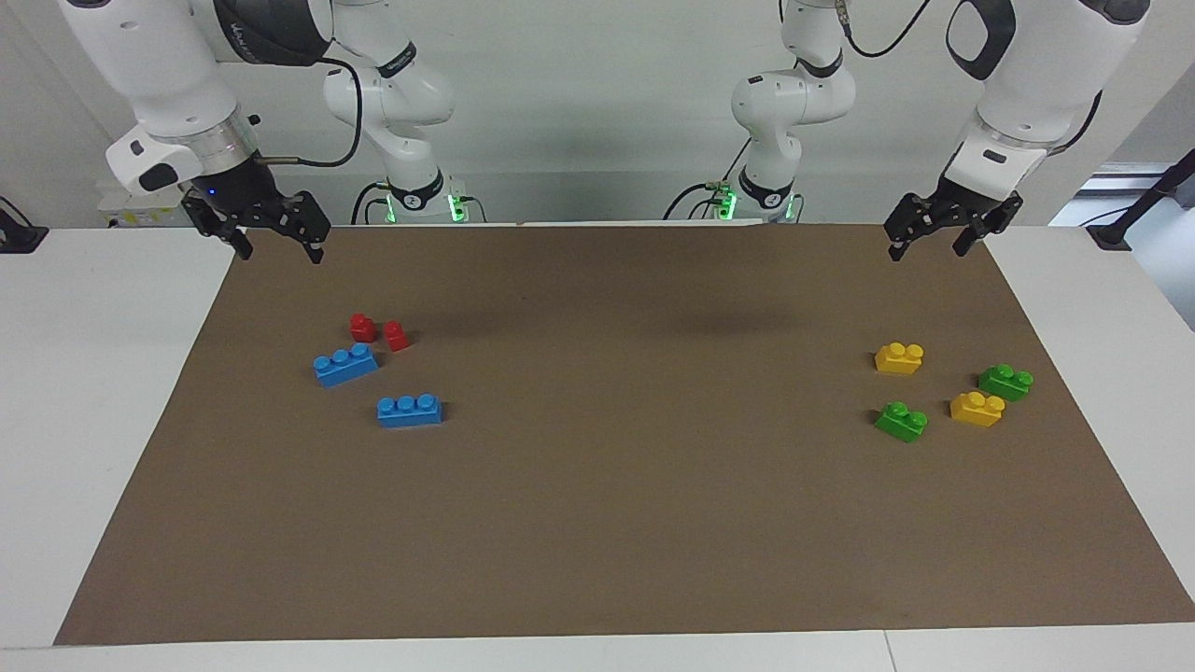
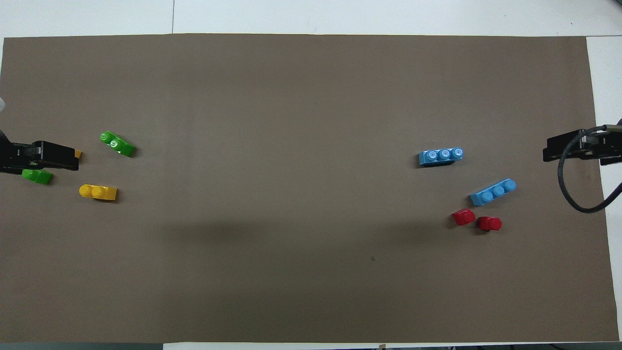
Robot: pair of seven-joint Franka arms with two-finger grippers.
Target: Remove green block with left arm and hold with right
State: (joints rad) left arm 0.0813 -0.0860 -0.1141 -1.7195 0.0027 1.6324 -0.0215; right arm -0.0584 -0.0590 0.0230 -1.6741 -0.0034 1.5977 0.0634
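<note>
Green blocks are lying toward the left arm's end of the counter (image 1: pixel 597 523): one green block (image 1: pixel 1005 382) beside a yellow brick (image 1: pixel 977 409), the other green block (image 1: pixel 901 421) farther from the robots, all apart. Left hand (image 1: pixel 936 245) is hanging in the air with fingers spread, holding nothing, well apart from both. Right hand (image 1: pixel 277 245) is waiting, spread, over the mat's edge at its own end.

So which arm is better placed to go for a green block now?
Left. The left claw hangs at the table end where both green blocks lie among the yellow blocks. The right claw waits near the red blocks.
</note>
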